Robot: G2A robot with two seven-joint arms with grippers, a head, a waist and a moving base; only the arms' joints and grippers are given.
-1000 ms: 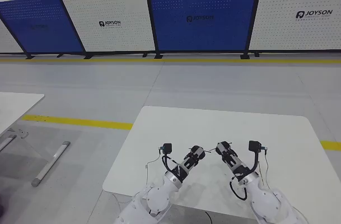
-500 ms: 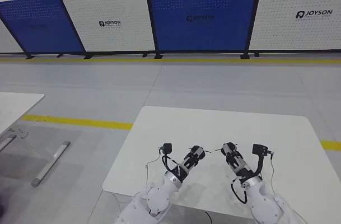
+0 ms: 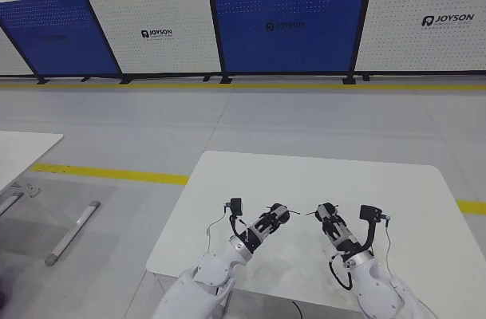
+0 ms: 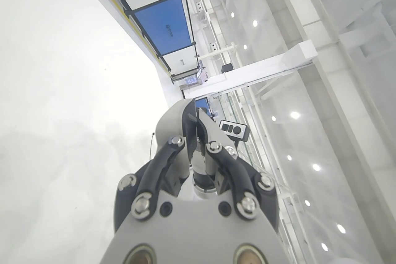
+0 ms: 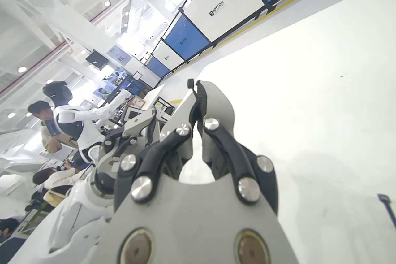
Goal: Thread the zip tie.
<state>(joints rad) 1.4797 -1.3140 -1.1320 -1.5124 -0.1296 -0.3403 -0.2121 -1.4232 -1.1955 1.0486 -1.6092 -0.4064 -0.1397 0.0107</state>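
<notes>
L arm rolled inward since prev frame. L gripper [image 3: 280, 211] pads together, apparently empty. R gripper [image 3: 322, 212] clamped on zip tie [image 5: 190, 82] head, over table [image 3: 322, 175] near edge. Threading not started; tips apart.

table [image 3: 386, 183]: white, matt, smooth | right gripper [image 5: 196, 87] pads [image 5: 201, 98]: black ribbed rubber | screws [image 5: 212, 123]: glossy metal | zip tie [image 5: 190, 82]: probably black plastic

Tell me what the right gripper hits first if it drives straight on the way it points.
Probably nothing: the right gripper, shut on the zip tie, points across the table toward the far edge. The left gripper sits just to the side; depth is unclear, so a brush is possible.
</notes>
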